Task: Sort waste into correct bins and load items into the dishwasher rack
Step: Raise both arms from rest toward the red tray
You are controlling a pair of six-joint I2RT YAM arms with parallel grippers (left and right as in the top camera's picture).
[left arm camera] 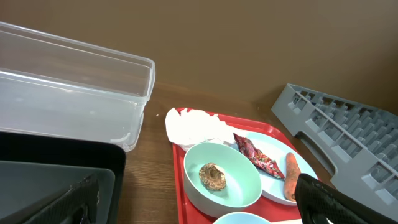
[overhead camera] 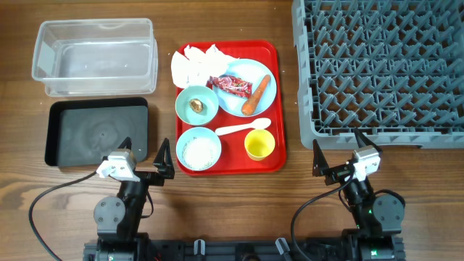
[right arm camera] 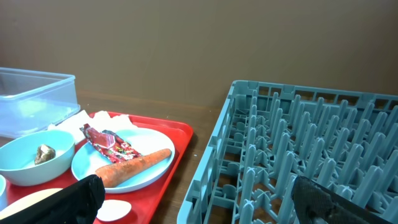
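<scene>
A red tray (overhead camera: 278,109) holds a crumpled white tissue (overhead camera: 192,64), a pale blue plate (overhead camera: 239,103) with a shiny red wrapper (overhead camera: 232,85) and an orange carrot (overhead camera: 257,95), a bowl (overhead camera: 186,96) with a brown lump (overhead camera: 196,105), a bowl of white rice (overhead camera: 199,151), a yellow cup (overhead camera: 259,144) and a white spoon (overhead camera: 242,129). The clear tub (overhead camera: 94,56) and black tray (overhead camera: 98,133) lie at left. The grey rack (overhead camera: 380,69) is at right. My left gripper (overhead camera: 145,158) and right gripper (overhead camera: 337,158) are open and empty near the front edge.
Both arm bases and their cables sit at the front of the wooden table (overhead camera: 290,196). The red tray lies between the black tray and the rack, with narrow wood gaps on each side. A brown wall (left arm camera: 249,43) stands behind the table.
</scene>
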